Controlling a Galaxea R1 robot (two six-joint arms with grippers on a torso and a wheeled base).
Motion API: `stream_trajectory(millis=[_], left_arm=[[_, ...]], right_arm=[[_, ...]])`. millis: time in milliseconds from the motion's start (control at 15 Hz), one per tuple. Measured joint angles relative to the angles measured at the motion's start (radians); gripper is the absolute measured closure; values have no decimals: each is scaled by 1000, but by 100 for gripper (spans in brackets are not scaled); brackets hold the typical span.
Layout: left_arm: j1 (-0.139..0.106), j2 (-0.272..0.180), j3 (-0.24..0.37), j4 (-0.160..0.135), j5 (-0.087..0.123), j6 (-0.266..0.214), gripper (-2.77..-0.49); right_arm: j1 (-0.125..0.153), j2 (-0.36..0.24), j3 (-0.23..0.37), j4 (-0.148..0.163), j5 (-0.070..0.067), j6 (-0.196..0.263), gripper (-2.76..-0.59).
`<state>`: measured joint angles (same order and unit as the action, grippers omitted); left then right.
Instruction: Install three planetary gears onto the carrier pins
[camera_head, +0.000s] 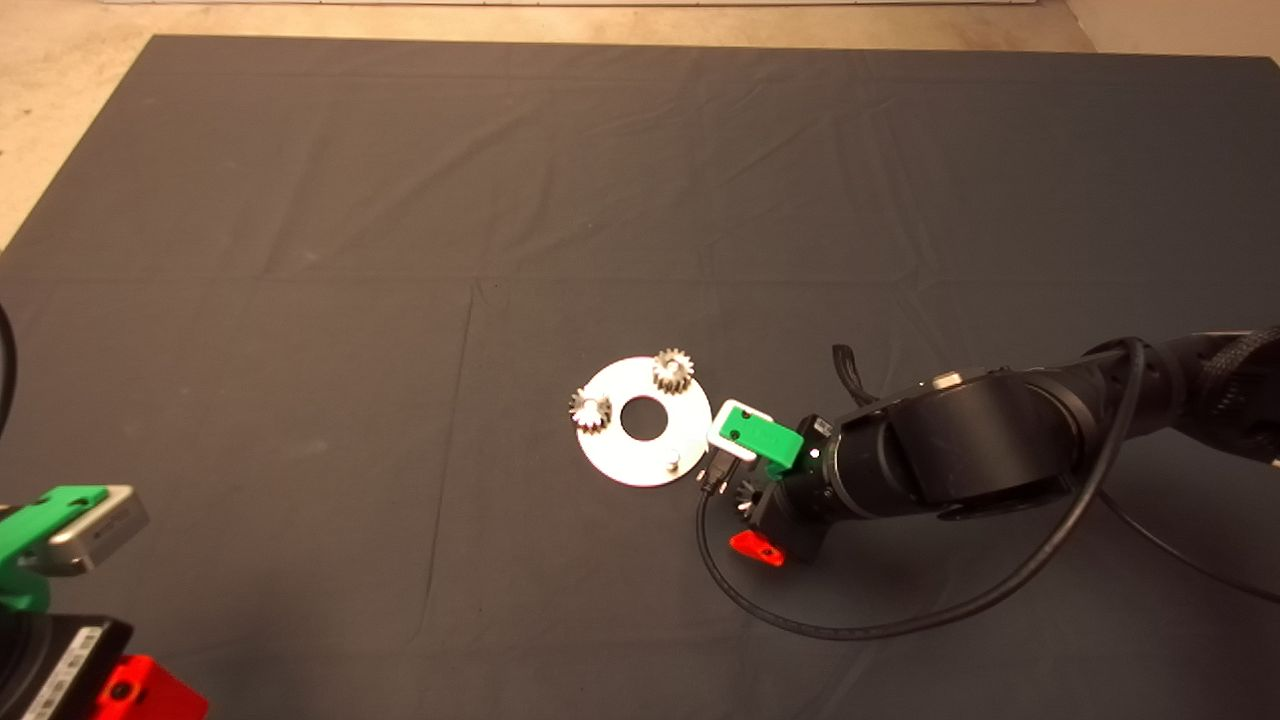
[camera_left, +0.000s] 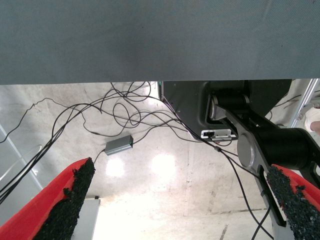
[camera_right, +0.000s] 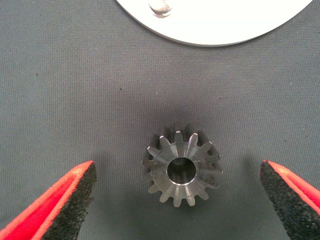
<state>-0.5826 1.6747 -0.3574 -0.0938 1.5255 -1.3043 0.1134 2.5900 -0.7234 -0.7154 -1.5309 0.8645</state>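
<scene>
Right gripper (camera_right: 180, 200) is positioned low over the mat (camera_head: 400, 250), just beside the disc's near-right edge, fingers spread wide and holding nothing. A loose planetary gear (camera_right: 181, 165) lies flat on the mat between the two black pads (camera_right: 75, 192), clear of both, centre hole facing up. Just beyond it is the rim of the silver disc (camera_right: 225, 20), with one bare carrier pin (camera_right: 160, 7) standing near that rim. In the head view, the disc (camera_head: 620, 455) carries two gears already seated on pins: one at its far side (camera_head: 673, 371), one at its left side (camera_head: 591, 410); the third pin (camera_head: 673, 461) is unoccupied. Left gripper (camera_left: 180, 205) is parked at the mat's lower left corner, fingers apart and empty, its camera showing floor and cables (camera_left: 100, 115).
</scene>
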Motion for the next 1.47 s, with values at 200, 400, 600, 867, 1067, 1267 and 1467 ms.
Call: stream_trajectory(millis=[200,400,600,867,1067,1267,1467], left_arm=[[0,0,0,0,0,7,-251],[0,0,0,0,0,9,-251],[0,-2,0,0,0,12,-251],[0,-2,0,0,0,16,-251],[0,-2,0,0,0,21,-251],[0,-2,0,0,0,25,-251],[0,-2,0,0,0,27,-251]], right_arm=[[0,0,-3,-1,0,0,-227],[-1,-3,-5,-2,0,-1,-223],[-6,-3,-8,-3,0,-1,-212],[-8,-6,-13,-3,0,-1,-194],[-22,-6,-14,-3,0,-3,-180],[-22,-6,-15,-4,0,-4,-168],[-22,-6,-15,-4,0,-4,-161]])
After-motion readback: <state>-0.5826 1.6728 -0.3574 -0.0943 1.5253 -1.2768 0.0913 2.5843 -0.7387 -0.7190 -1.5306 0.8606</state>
